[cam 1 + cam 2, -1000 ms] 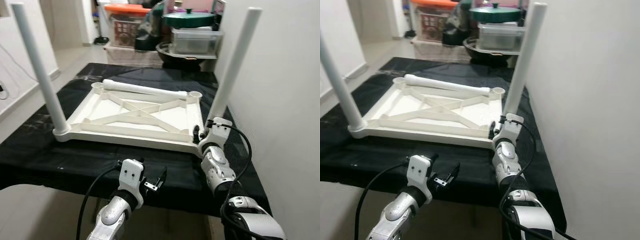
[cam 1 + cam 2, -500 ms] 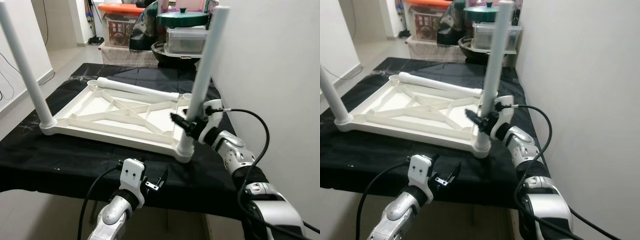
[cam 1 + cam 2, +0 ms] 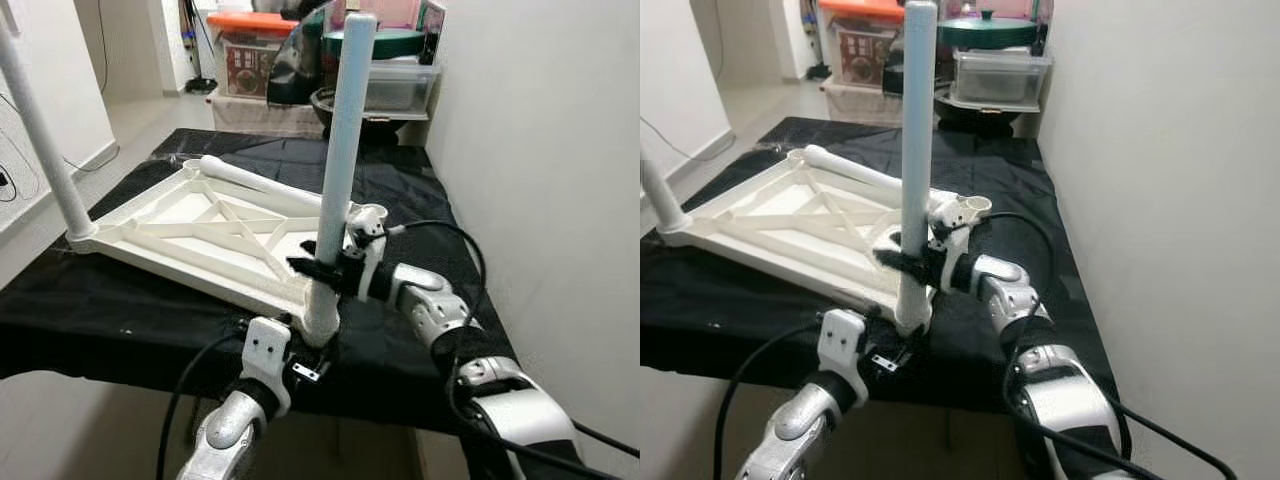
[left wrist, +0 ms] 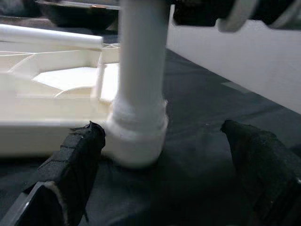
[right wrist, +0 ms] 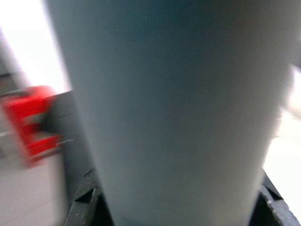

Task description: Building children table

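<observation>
The white table top (image 3: 215, 235) lies upside down on a black-covered table (image 3: 120, 320), turned at an angle. A pale leg (image 3: 345, 140) stands upright in its near corner socket (image 4: 138, 136). My right gripper (image 3: 318, 270) is shut on this leg low down, and the leg (image 5: 178, 108) sits between its fingers in the right wrist view. My left gripper (image 3: 302, 365) is open just in front of the socket, its fingers (image 4: 70, 165) set wide on either side without touching. A second leg (image 3: 40, 130) stands at the far left corner. A loose leg (image 3: 265, 185) lies across the far edge, beside an empty socket (image 3: 370, 213).
A white wall (image 3: 540, 150) runs close along the table's right side. Behind the table are stacked storage boxes with an orange lid (image 3: 250, 20), a green lid (image 3: 390, 40) and dark bowls. The black table's front edge is just below my left gripper.
The table top has swung round, and its near right corner with the upright leg moved left towards me. My right gripper went from the corner's base to gripping the leg.
</observation>
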